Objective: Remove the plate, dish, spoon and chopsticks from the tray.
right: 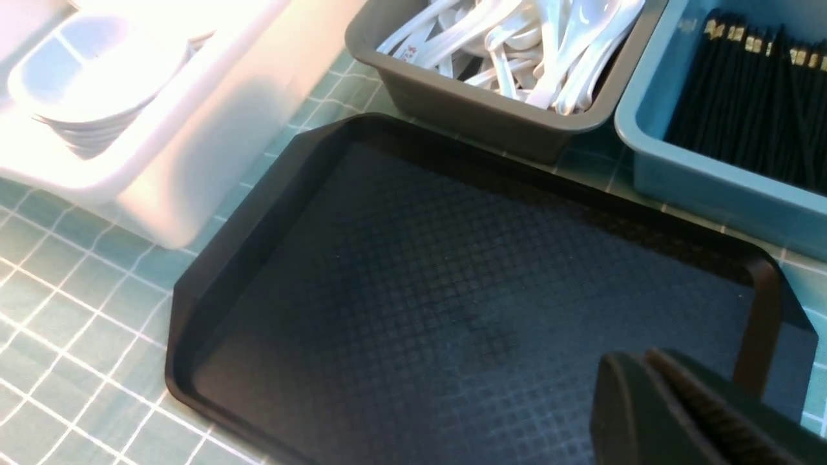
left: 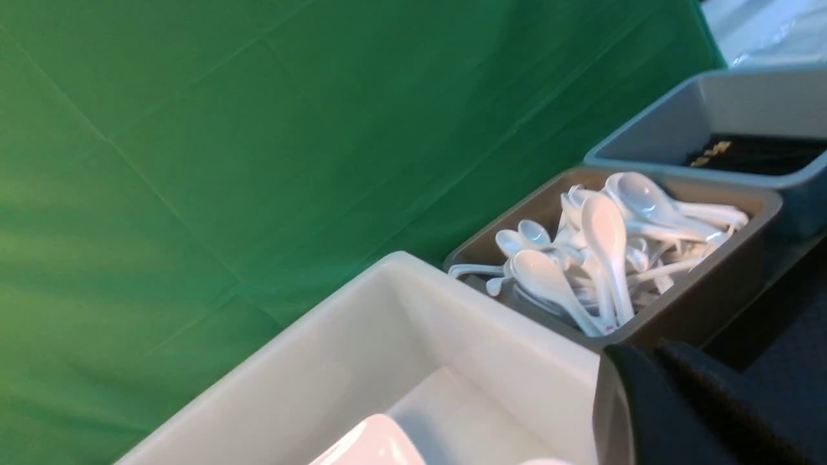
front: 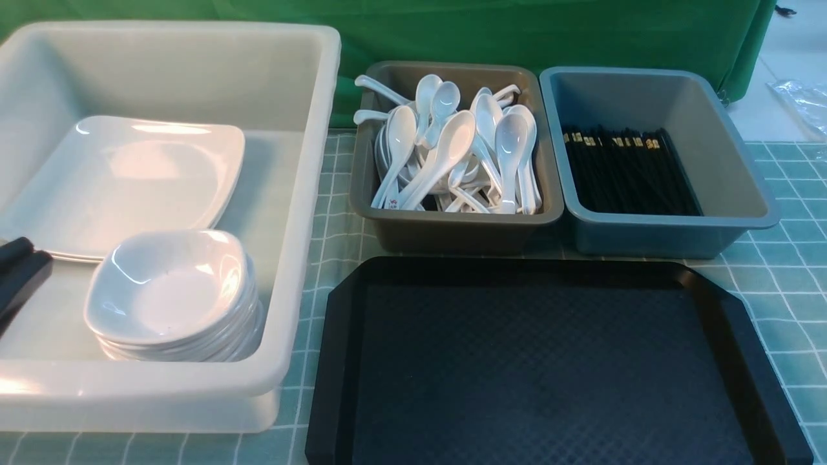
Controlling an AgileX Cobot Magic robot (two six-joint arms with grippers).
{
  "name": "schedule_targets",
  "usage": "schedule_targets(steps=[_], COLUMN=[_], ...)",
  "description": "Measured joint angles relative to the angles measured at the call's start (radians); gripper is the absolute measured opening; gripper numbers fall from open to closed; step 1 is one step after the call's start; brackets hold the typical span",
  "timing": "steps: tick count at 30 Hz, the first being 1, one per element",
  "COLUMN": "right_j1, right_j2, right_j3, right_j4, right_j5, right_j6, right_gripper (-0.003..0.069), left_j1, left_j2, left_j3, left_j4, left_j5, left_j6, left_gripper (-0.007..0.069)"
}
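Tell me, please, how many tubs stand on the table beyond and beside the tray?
3: the white tub left of the tray, the brown tub of spoons behind it, and the blue tub of chopsticks rightmost.

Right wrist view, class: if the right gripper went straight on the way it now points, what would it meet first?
Probably the bare textured floor of the tray: the right gripper, jaws closed, angles down over it. Depth is unclear.

Bare tray (front: 549, 361) — three tubs (front: 455, 226) crowding behind.

A teal checked tablecloth (front: 785, 274) covers the table. On it rest the black tray (front: 336, 361), a white tub (front: 303, 194), a brown bin (front: 452, 232) and a blue bin (front: 646, 236).
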Motion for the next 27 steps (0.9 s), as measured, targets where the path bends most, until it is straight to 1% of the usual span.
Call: schedule_targets(steps=[2, 4, 5, 6, 7, 8, 9, 10, 11, 13, 14, 16, 18, 21, 24, 27], right_j1=[-0.019, -0.059, -0.088, -0.184, -0.194, -0.273, -0.329, -0.34, -0.407, -0.542, -0.589, -0.68, -0.726, -0.749, -0.752, -0.755], right_j2=[0.0, 0.0, -0.001, -0.018, -0.024, -0.057, -0.082, -0.096, -0.148, -0.272, -0.338, -0.473, -0.569, -0.666, -0.699, -0.704], right_j3=[0.0, 0.0, 0.0, 0.009, 0.012, 0.044, 0.073, 0.09, 0.153, 0.331, 0.41, 0.599, 0.743, 0.916, 0.985, 0.996], right_j4=[0.004, 0.007, 0.007, 0.007, 0.009, 0.02, 0.036, 0.04, 0.07, 0.145, 0.17, 0.213, 0.233, 0.239, 0.241, 0.241], right_j5=[-0.001, -0.001, -0.001, -0.012, -0.015, -0.047, -0.082, -0.089, -0.143, -0.267, -0.306, -0.379, -0.431, -0.508, -0.536, -0.562], right_j6=[0.001, 0.001, 0.001, -0.004, -0.009, -0.057, -0.102, -0.128, -0.211, -0.357, -0.403, -0.447, -0.459, -0.479, -0.481, -0.481], right_gripper=[0.0055, 0.006, 0.0063, 0.0057, 0.0051, 0.003, 0.0021, 0.002, 0.0017, 0.0016, 0.0016, 0.0016, 0.0016, 0.0016, 0.0016, 0.0016], left_j1=[0.0, 0.0, 0.0, 0.0, 0.0, 0.0, 0.0, 0.0, 0.0, 0.0, 0.0, 0.0, 0.0, 0.0, 0.0, 0.0], left_j2=[0.0, 0.0, 0.0, 0.0, 0.0, 0.0, 0.0, 0.0, 0.0, 0.0, 0.0, 0.0, 0.0, 0.0, 0.0, 0.0], left_j3=[0.001, 0.001, 0.001, 0.001, 0.002, 0.003, 0.003, 0.003, 0.003, 0.003, 0.003, 0.003, 0.003, 0.003, 0.003, 0.003], left_j4=[0.01, 0.015, 0.016, 0.02, 0.019, 0.021, 0.021, 0.021, 0.021, 0.021, 0.021, 0.031, 0.038, 0.045, 0.047, 0.048], left_j5=[0.002, 0.003, 0.005, 0.006, 0.006, 0.006, 0.006, 0.006, 0.006, 0.006, 0.006, 0.006, 0.006, 0.006, 0.006, 0.006], left_j6=[0.0, 0.0, 0.0, 0.0, 0.0, 0.0, 0.0, 0.0, 0.0, 0.0, 0.0, 0.0, 0.0, 0.0, 0.005, 0.006], left_gripper=[0.001, 0.001, 0.001, 0.001, 0.001, 0.001, 0.001, 0.001, 0.001, 0.0011, 0.0011, 0.0011, 0.0011, 0.0011, 0.0011, 0.0011])
